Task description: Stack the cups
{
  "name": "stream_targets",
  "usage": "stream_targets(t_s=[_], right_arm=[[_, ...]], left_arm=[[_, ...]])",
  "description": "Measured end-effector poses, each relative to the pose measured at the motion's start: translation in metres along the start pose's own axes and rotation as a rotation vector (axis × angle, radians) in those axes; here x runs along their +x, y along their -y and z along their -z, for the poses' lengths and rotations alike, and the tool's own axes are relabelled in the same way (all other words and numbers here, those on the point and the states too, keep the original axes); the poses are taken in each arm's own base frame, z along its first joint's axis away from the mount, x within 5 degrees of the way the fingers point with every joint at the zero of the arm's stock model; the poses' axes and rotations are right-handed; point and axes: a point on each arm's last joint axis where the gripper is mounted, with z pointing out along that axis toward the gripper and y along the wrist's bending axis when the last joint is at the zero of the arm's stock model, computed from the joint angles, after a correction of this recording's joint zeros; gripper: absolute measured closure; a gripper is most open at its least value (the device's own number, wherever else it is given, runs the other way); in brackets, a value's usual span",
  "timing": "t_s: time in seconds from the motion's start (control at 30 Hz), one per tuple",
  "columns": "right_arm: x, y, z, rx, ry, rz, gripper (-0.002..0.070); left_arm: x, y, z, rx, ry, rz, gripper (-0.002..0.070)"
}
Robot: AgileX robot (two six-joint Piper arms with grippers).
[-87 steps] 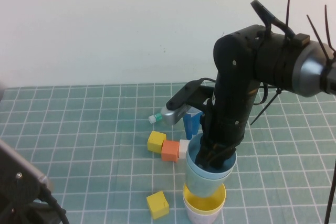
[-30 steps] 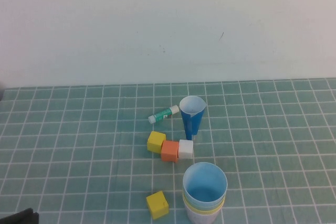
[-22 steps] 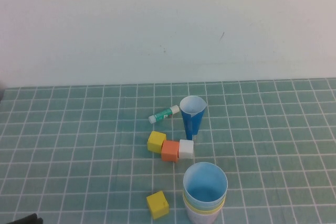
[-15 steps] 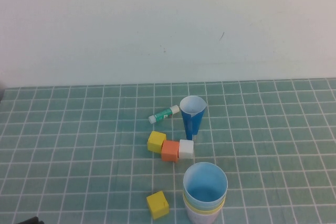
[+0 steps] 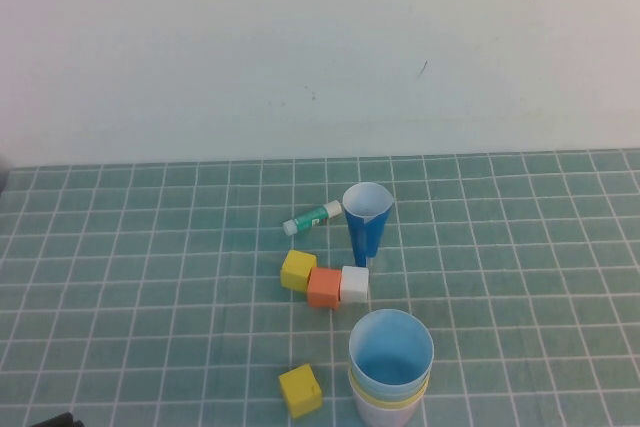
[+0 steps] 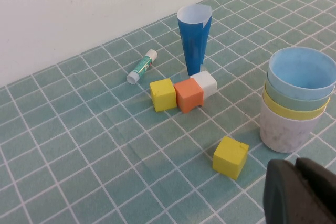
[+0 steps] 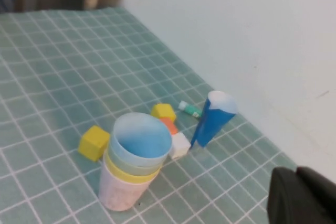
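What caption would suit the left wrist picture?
Four cups nested, light blue on top, beside loose cubes; shut left gripper nearby, shut right gripper withdrawn.

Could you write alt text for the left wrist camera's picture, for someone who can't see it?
Four nested cups, light blue on top, stand on a green grid mat, beside cubes, a dark blue cone and a glue stick. The shut left gripper is in the corner.

4 cubes [image 5: 324,287] – cone [image 5: 365,222] – tube [image 5: 311,217]
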Motion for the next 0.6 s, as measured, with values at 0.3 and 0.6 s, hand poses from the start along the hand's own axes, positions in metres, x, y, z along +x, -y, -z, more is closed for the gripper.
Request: stream_targets(t_s=[0.3,0.6], right_arm=[[0.058,-0.010,-0.005,0.218,-0.067,-0.170,0.0678],[0.096,-0.005,0.002,0.679,-0.213,-0.341,0.0678]], left_arm=[[0.000,0.000,0.000,0.000,0.000,0.000,0.0677],[0.000,0.000,0.000,0.000,0.000,0.000,0.0677]])
